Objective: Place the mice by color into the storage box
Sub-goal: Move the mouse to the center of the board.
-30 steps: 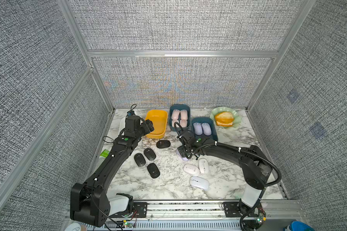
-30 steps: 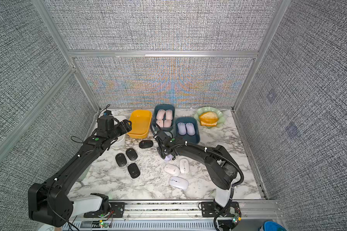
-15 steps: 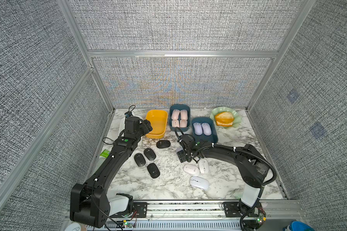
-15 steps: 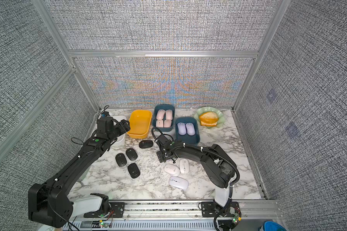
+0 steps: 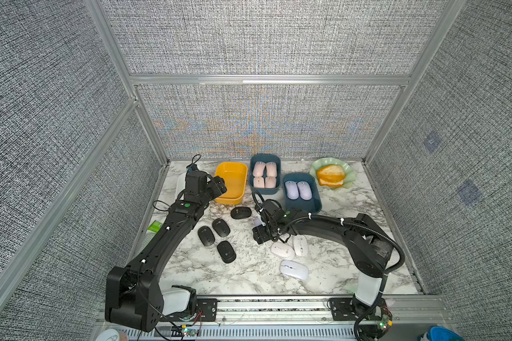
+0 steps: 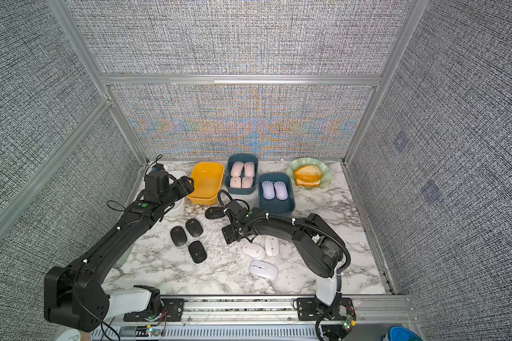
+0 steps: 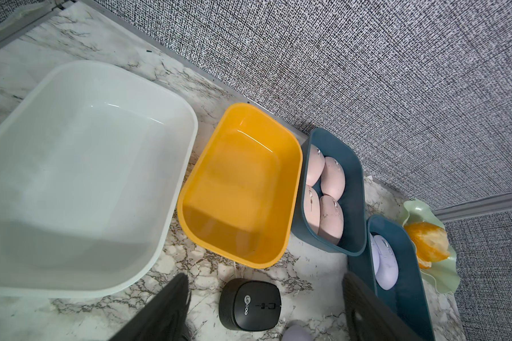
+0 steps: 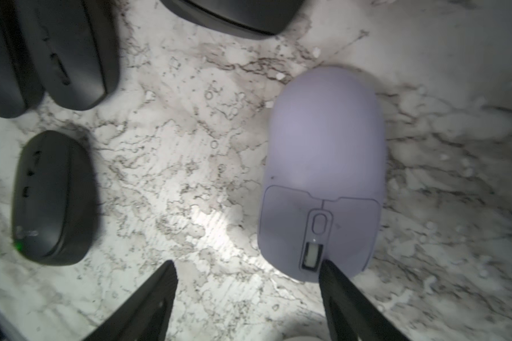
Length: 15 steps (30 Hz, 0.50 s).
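Moved: my right gripper [image 5: 259,231] has pulled back toward me from the blue boxes and now hangs over the loose lilac mouse [image 8: 322,177]; the left arm has barely shifted.
White tub [image 7: 86,177]: far left at the back, just beside the yellow tub [image 5: 231,183].
Left gripper [image 7: 266,279]: jaws spread wide, holding nothing, raised by the yellow tub's near corner.
Black mice: all four on the marble table [image 5: 249,280]. One [image 5: 241,212] lies in front of the yellow tub and shows between my left fingers in the wrist view. The other three [image 5: 221,227] are clustered nearer me.
Pink mice [image 5: 265,174]: four packed into the back blue box [image 5: 263,192].
Right gripper, up close: jaws wide, gripping nothing. One fingertip [image 8: 337,280] overlaps the loose lilac mouse's wheel end, the other is over bare marble.
Lilac mice [image 5: 297,189]: two side by side in the nearer blue box [image 5: 303,206].
White mice [image 5: 283,250]: three on the marble under the right arm.
Orange [image 5: 330,174]: on the green dish [image 5: 348,180], back right.
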Tool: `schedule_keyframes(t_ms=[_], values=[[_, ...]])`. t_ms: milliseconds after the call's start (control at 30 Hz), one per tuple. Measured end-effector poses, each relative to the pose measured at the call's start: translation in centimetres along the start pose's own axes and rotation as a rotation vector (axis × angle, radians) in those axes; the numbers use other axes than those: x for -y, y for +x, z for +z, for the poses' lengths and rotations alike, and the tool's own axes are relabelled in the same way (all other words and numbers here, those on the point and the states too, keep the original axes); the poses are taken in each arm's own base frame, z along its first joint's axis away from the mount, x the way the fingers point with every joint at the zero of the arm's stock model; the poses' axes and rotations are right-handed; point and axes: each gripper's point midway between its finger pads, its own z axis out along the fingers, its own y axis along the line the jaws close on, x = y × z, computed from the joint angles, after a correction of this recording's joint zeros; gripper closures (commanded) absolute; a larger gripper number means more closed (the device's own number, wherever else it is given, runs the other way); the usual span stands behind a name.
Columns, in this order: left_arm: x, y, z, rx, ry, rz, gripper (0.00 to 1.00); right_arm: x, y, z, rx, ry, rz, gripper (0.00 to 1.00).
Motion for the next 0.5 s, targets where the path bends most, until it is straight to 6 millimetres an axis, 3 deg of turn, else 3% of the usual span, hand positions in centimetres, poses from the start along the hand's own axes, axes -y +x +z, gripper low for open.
schedule_keyframes(t_ms=[133, 267, 367, 500], values=[[0.0, 0.1, 0.1, -0.003, 0.0, 0.0, 0.18, -0.8, -2.0, -1.0, 0.045, -0.015, -0.007, 0.22], [0.1, 0.1, 0.1, -0.006, 0.005, 0.0, 0.17, 1.8, -3.8, -1.3, 0.09, 0.074, 0.011, 0.22], [0.1, 0.1, 0.1, -0.006, 0.005, 0.0, 0.17, 4.1, -3.5, -0.1, 0.07, 0.149, 0.039, 0.22], [0.2, 0.1, 0.1, -0.009, 0.009, 0.0, 0.18, 3.7, -2.2, 1.3, 0.028, 0.157, 0.035, 0.22]])
